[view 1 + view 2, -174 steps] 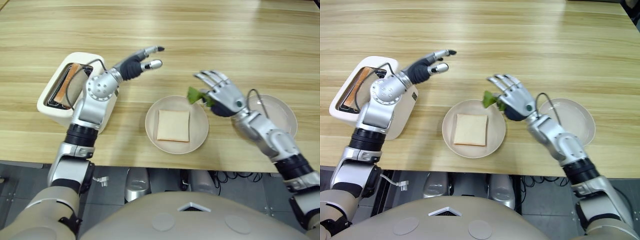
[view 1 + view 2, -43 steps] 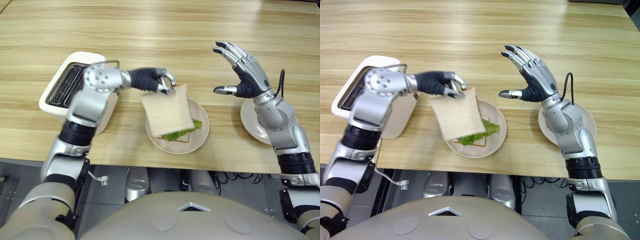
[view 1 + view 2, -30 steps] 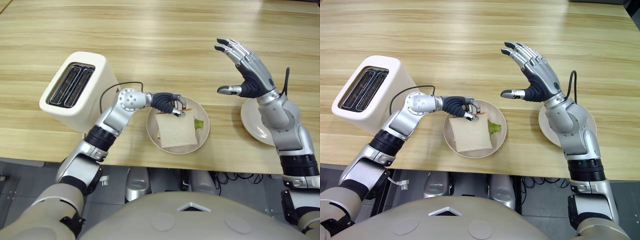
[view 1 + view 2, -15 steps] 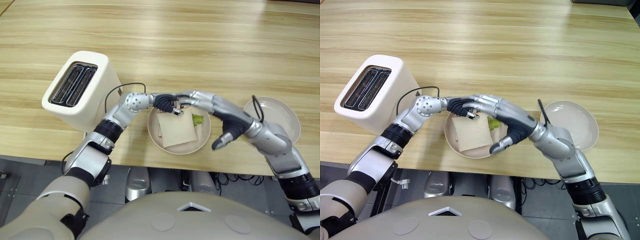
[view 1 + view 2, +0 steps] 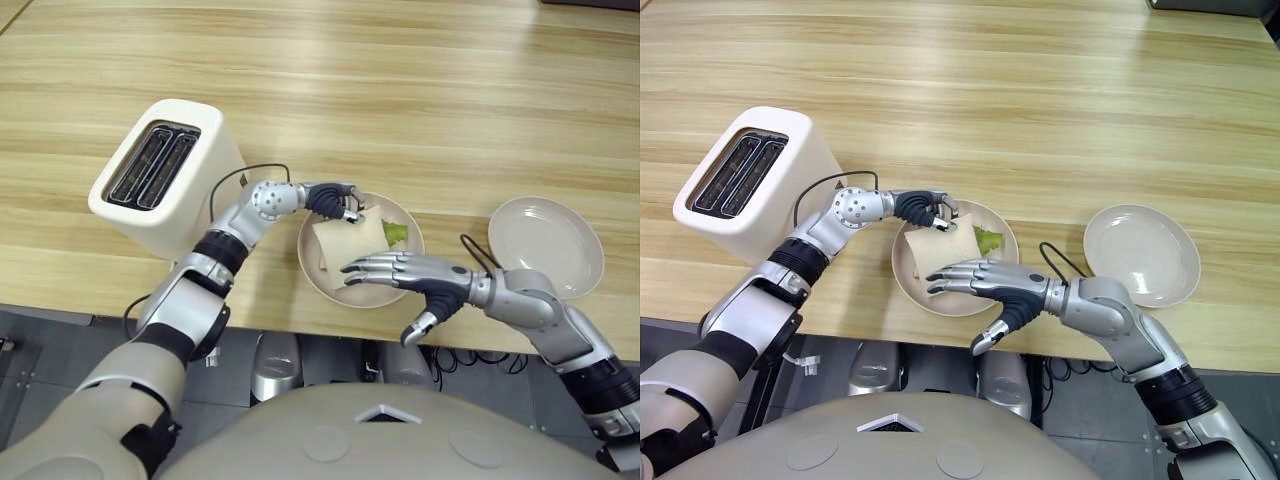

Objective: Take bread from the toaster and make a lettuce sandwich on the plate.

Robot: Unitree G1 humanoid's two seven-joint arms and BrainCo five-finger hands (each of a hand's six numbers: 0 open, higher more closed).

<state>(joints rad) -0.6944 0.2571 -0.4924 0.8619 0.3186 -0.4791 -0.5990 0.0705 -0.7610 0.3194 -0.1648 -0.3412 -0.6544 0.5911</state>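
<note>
Left hand [image 5: 335, 200], fingers curled, pinches the far corner of the top bread slice [image 5: 350, 243], which lies over lettuce [image 5: 396, 235] on the plate [image 5: 304, 255]. Right hand [image 5: 415, 280], fingers outstretched and empty, extends over the slice's near edge. Toaster [image 5: 165, 180] stands at left on the table [image 5: 400, 90].

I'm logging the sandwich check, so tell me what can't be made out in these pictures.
- Bottom slice: covered in both eye views by the top slice.
- Most of the lettuce: under the same slice.
- Top slice's near edge: hidden by the right hand.
- Inside the toaster slots: too dark.
</note>
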